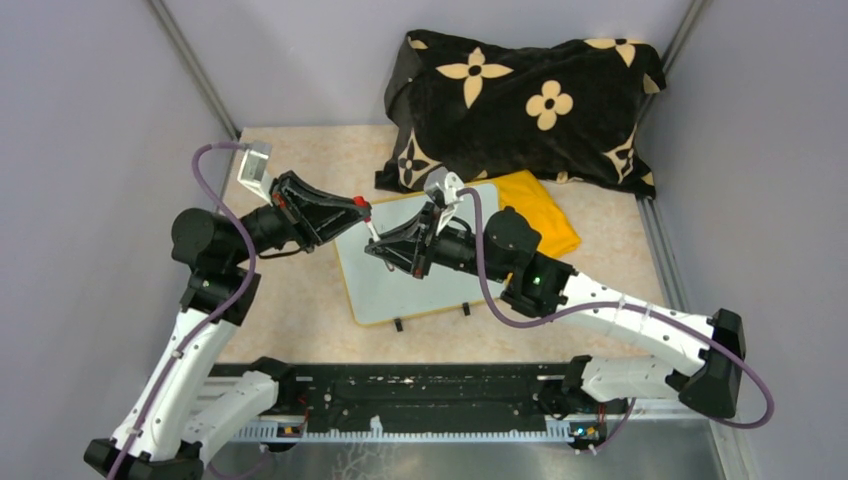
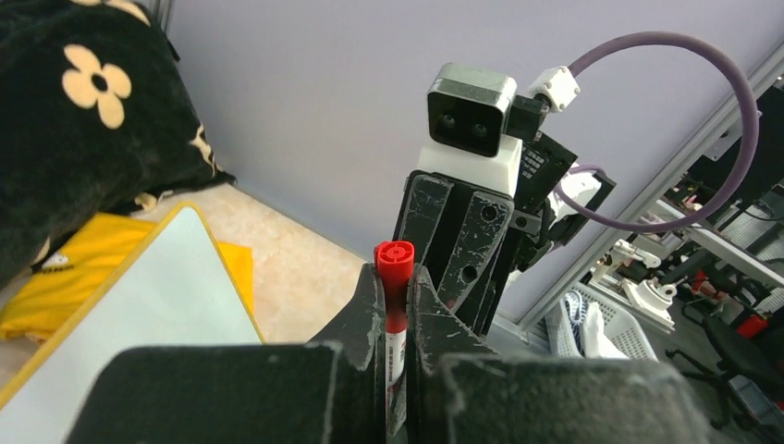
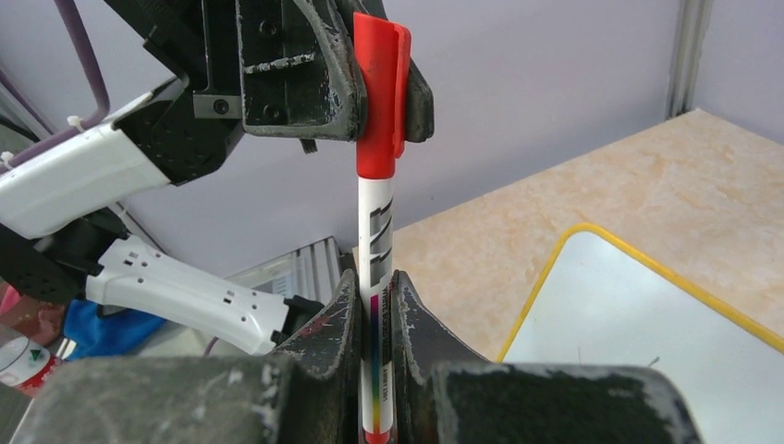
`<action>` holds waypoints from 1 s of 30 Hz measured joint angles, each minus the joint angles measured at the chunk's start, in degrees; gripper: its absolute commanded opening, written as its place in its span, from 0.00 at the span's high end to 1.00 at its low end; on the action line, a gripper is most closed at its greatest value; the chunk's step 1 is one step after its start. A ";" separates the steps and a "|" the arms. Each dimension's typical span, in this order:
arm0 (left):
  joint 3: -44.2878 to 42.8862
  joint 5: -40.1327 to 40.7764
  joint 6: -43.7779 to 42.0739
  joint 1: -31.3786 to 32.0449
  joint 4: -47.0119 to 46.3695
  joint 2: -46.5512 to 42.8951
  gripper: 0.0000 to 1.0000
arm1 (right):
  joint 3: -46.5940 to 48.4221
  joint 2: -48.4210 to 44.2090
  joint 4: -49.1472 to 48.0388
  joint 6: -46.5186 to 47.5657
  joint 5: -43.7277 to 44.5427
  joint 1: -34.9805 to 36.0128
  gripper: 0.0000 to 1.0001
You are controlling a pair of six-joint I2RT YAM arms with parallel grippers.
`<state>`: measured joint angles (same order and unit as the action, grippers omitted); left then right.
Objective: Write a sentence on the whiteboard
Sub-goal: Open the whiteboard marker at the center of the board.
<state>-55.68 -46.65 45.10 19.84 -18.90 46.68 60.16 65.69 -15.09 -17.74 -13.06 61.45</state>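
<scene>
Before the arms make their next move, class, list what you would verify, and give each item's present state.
1. Left gripper shut on the red cap: ok.
2. Right gripper shut on the marker barrel: ok.
3. Cap off, tip bare for writing: not ok; the cap is on.
4. Whiteboard lying flat on the table below both grippers: ok.
5. Board blank all over: cannot tell; the arms hide part of it.
6. Yellow cloth off the writing area: ok; it lies at the board's far right corner.
</scene>
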 measured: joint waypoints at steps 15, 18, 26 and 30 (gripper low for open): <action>-0.90 8.98 0.52 -0.33 -0.46 -0.74 1.00 | -8.90 -7.98 2.10 -1.27 2.99 -0.02 1.00; -0.96 11.19 0.07 -0.33 -0.11 -1.36 1.00 | -8.96 -9.75 2.64 -1.36 3.98 -0.02 1.00; -6.27 36.54 -13.38 -0.33 23.52 -4.98 1.00 | -12.61 -18.64 5.99 0.31 13.27 -0.02 1.00; -5.46 55.93 -19.43 -0.33 34.07 -6.69 1.00 | -14.78 -23.50 8.50 2.05 18.36 -0.04 1.00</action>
<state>-61.14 9.28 25.67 19.51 15.18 39.99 45.39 42.19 -6.59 -15.68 5.30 61.41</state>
